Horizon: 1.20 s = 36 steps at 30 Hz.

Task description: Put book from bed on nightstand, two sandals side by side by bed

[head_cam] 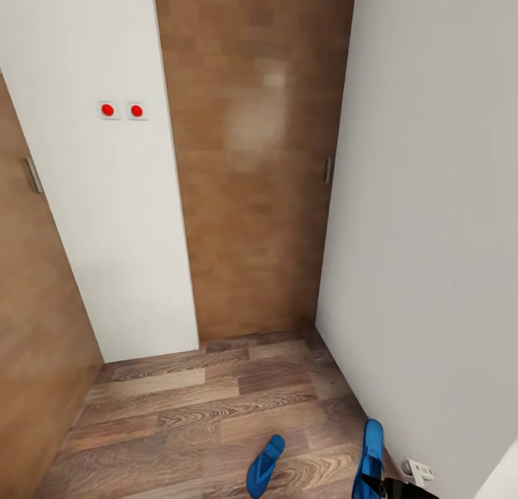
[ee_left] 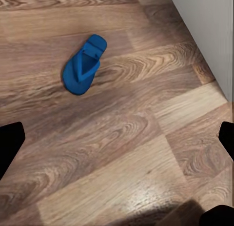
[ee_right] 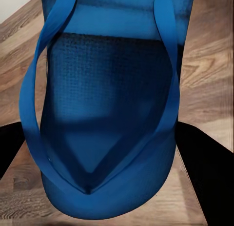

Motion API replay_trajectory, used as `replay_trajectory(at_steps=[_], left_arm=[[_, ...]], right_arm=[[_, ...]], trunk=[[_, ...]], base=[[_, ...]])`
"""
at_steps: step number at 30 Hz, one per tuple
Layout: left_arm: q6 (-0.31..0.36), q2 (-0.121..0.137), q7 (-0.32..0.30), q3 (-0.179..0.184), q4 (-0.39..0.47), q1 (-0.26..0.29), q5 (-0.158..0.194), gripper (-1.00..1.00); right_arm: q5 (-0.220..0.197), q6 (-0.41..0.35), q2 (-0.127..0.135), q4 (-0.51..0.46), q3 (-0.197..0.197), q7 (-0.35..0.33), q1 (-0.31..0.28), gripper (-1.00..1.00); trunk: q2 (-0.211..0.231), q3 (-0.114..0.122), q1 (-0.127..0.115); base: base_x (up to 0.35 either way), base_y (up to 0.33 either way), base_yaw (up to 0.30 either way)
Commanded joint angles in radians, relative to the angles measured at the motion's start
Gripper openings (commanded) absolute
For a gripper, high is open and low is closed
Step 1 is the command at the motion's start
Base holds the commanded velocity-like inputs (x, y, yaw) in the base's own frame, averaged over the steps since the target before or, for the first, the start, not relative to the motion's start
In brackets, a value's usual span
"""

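Blue sandal [ee_right: 107, 113] pinched between right fingers [ee_right: 202, 172]; loose strap grip could drop it. Left fingers [ee_left: 9, 143] spread, empty, second sandal [ee_left: 84, 65] ahead.

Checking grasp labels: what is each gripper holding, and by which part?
The right gripper grips a blue sandal across its toe end. The left gripper is open, holding nothing.

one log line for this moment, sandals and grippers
right gripper: shut on held sandal | left gripper: open, above floor | other sandal: flat on floor, apart | bed: unseen
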<state>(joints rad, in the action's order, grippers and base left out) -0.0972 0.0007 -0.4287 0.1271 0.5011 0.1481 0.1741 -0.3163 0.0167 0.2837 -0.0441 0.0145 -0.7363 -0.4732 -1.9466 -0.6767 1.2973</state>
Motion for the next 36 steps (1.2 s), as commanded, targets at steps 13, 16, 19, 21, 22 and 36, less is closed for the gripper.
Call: replay_trajectory(at_steps=[13, 16, 19, 21, 22, 36], left_arm=[[-0.003, 0.001, -0.001, 0.005, -0.001, 0.001, 0.010, 1.00], [-0.003, 0.001, -0.001, 0.005, -0.001, 0.001, 0.010, 1.00], [-0.003, 0.001, -0.001, 0.005, -0.001, 0.001, 0.010, 1.00], [-0.003, 0.001, -0.001, 0.005, -0.001, 0.001, 0.010, 1.00], [-0.003, 0.001, -0.001, 0.005, -0.001, 0.001, 0.010, 1.00], [-0.003, 0.001, -0.001, 0.005, -0.001, 0.001, 0.010, 1.00]], right_arm=[[-0.001, 0.002, 0.000, 0.001, 0.002, -0.003, -0.001, -1.00], [-0.001, 0.002, 0.000, 0.001, 0.002, -0.003, -0.001, -1.00], [-0.001, 0.002, 0.000, 0.001, 0.002, -0.003, -0.001, -1.00], [-0.001, 0.002, 0.000, 0.001, 0.002, -0.003, -0.001, -1.00], [-0.001, 0.002, 0.000, 0.001, 0.002, -0.003, -0.001, -1.00], [-0.001, 0.002, 0.000, 0.001, 0.002, -0.003, -0.001, -1.00]], trunk=[[0.000, -0.001, 0.000], [0.000, -0.001, 0.000], [0.000, -0.001, 0.000], [0.000, -0.001, 0.000], [0.000, -0.001, 0.000], [0.000, -0.001, 0.000]], base=[[0.000, 0.000, -0.267], [0.000, 0.000, -0.259], [0.000, 0.000, -0.252], [0.000, 0.000, -0.245], [0.000, 0.000, -0.236], [0.038, 0.075, -0.057]])
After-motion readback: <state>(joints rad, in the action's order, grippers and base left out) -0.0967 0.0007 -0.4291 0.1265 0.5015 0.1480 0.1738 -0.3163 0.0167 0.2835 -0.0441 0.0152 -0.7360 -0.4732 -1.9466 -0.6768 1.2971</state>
